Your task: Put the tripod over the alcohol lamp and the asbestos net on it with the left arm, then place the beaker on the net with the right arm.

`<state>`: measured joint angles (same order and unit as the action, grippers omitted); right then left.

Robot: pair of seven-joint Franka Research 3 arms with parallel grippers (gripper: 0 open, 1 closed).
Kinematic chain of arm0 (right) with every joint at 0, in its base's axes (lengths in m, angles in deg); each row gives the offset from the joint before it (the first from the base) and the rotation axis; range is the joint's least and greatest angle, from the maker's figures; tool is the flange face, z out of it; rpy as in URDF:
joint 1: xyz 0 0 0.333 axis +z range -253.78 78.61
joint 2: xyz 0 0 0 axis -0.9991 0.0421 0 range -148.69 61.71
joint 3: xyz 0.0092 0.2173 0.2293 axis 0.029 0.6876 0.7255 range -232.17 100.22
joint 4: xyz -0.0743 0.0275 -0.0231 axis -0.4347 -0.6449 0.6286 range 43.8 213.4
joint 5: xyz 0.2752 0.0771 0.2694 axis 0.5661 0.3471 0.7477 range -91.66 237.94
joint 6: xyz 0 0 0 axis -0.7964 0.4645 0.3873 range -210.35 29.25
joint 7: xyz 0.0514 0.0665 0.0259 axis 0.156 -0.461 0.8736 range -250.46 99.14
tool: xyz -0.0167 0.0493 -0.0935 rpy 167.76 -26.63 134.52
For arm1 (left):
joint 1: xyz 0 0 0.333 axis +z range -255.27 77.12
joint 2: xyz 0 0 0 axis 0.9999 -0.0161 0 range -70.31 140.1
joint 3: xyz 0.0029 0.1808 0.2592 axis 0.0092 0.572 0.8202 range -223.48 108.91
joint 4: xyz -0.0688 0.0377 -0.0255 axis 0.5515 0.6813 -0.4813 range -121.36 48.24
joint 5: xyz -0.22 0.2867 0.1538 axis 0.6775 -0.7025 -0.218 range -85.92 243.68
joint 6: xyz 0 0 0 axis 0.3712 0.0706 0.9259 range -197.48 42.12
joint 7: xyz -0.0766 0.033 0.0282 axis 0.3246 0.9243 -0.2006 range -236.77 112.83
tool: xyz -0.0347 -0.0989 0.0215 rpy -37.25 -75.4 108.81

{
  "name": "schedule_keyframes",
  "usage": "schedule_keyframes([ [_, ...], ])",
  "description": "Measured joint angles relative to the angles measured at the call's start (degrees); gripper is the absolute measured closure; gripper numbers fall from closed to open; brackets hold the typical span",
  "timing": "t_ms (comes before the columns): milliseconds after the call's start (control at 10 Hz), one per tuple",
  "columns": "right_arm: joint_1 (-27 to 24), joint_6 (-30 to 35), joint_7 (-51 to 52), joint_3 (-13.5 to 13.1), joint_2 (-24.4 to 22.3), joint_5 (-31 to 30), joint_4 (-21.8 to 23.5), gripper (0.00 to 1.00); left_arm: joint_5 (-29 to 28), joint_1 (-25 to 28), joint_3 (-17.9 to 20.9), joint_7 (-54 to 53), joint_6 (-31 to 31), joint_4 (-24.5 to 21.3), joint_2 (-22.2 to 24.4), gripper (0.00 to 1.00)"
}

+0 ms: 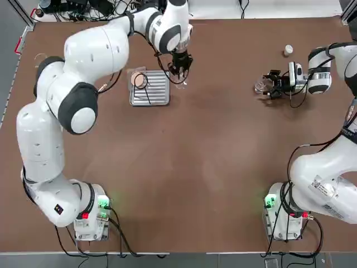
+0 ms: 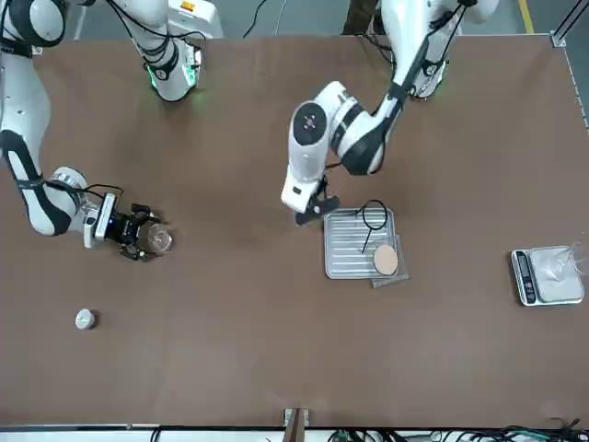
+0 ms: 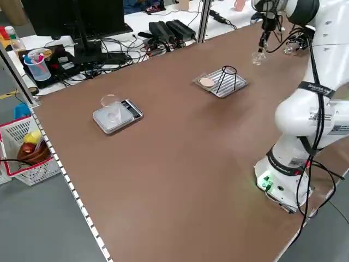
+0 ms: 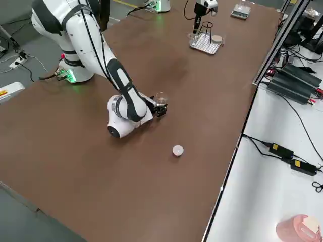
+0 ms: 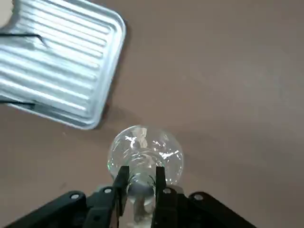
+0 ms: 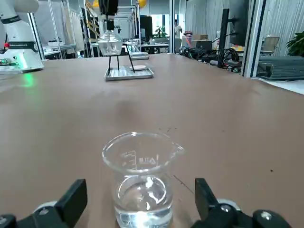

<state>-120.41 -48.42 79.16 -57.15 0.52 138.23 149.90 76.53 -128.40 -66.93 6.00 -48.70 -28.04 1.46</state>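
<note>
My left gripper [image 5: 140, 183] is shut on the narrow neck of the alcohol lamp [image 5: 145, 152], a clear round glass bulb held above the table just off the tray's corner. The black wire tripod [image 2: 372, 221] stands on the ribbed silver tray [image 1: 159, 95]. Beside the tripod on the tray lies the asbestos net [image 2: 386, 261], with its tan disc up. Far to the right, the clear beaker [image 6: 141, 178] stands on the table. My right gripper [image 6: 142, 204] lies low with its fingers open on either side of the beaker, not touching it.
A small white cap [image 1: 288, 50] lies on the table beyond the right gripper. At the table's far left, a digital scale [image 3: 114, 113] carries a clear cup. Cables and power bricks run along the table's far edge.
</note>
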Motion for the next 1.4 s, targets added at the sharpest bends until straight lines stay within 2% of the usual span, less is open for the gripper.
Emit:
schedule_keyframes([
  [400, 0.06, 0.08, 0.05, 0.52, 0.00, 0.00, 0.80, 0.00, 0.00, -12.21, 2.63, 9.51, 0.34, 2.42, -4.08, 0.74],
  [600, 0.06, 0.04, 0.05, 1.24, 0.00, 0.00, 0.85, 0.00, 0.00, -16.04, 3.48, 12.17, 0.31, 5.18, -6.28, 0.74],
  [800, 0.07, 0.00, 0.06, 1.42, 0.00, 0.00, 0.87, 0.01, 0.00, -16.59, 5.71, 12.61, -0.09, 8.52, -8.70, 0.74],
  [1100, 0.07, -0.02, 0.07, 1.47, 0.00, 0.00, 0.90, 0.03, 0.00, -16.13, 9.00, 12.50, -4.83, 12.86, -13.94, 0.74],
  [1400, 0.07, -0.04, 0.08, 1.59, 0.00, 0.00, 0.90, 0.05, 0.00, -16.77, 9.23, 12.46, -5.69, 14.76, -16.74, 0.74],
])
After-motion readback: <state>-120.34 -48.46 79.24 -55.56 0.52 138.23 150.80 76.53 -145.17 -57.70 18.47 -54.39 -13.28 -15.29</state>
